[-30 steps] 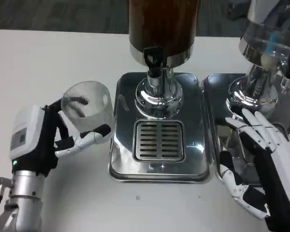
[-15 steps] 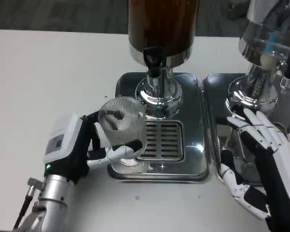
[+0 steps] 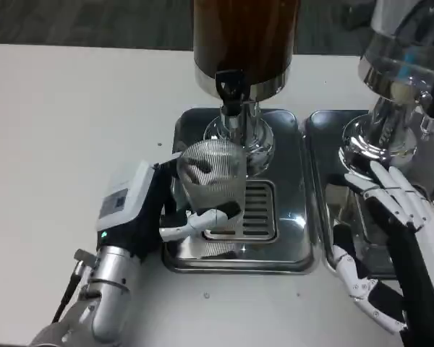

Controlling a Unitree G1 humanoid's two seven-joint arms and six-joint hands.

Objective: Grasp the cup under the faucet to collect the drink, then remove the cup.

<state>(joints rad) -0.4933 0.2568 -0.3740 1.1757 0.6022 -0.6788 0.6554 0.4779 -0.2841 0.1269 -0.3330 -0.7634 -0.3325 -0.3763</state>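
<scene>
With the left hand [image 3: 148, 217] wrapping its fingers [image 3: 195, 220] round the clear cup [image 3: 211, 181] over the drip grate [image 3: 253, 210], just short of the faucet [image 3: 230, 88], ease it further in, upright, while the right hand [image 3: 394, 246] waits spread wide.

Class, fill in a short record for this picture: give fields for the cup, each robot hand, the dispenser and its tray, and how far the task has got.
Cup: clear ribbed cup, empty, over the drip tray's grille, below the faucet
Left robot hand: holds the cup from its left side
Right robot hand: fingers spread, holds nothing, by the second dispenser's base
Dispenser: brown drink tank on a chrome stand
Tray: shiny metal tray on the white table
Task stage: no drink collected yet
</scene>
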